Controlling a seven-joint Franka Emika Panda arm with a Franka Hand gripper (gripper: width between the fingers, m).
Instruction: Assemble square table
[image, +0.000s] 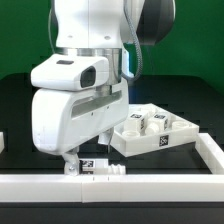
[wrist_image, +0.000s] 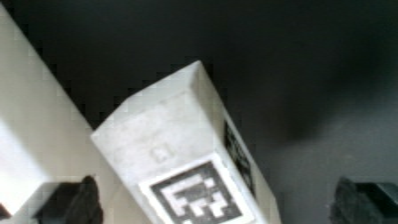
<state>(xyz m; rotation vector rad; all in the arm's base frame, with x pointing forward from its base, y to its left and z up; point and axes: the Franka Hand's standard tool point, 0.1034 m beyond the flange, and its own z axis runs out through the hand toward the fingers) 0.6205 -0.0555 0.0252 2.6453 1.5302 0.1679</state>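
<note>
A white table leg (wrist_image: 178, 140) with a black-and-white tag lies on the dark table between my fingers. It is nearer one finger (wrist_image: 68, 200) than the other (wrist_image: 374, 200), and neither pad presses on it. My gripper (wrist_image: 222, 205) is open. In the exterior view the gripper (image: 75, 163) is low at the front of the table, over that leg (image: 95, 168). The square table slab (image: 160, 142) lies tilted toward the exterior view's right. More tagged legs (image: 150, 122) rest on it.
A long white border bar (image: 120, 185) runs along the front edge, close to the leg and the fingers, and shows beside the leg in the wrist view (wrist_image: 27, 120). Another bar (image: 212, 150) runs along the exterior view's right.
</note>
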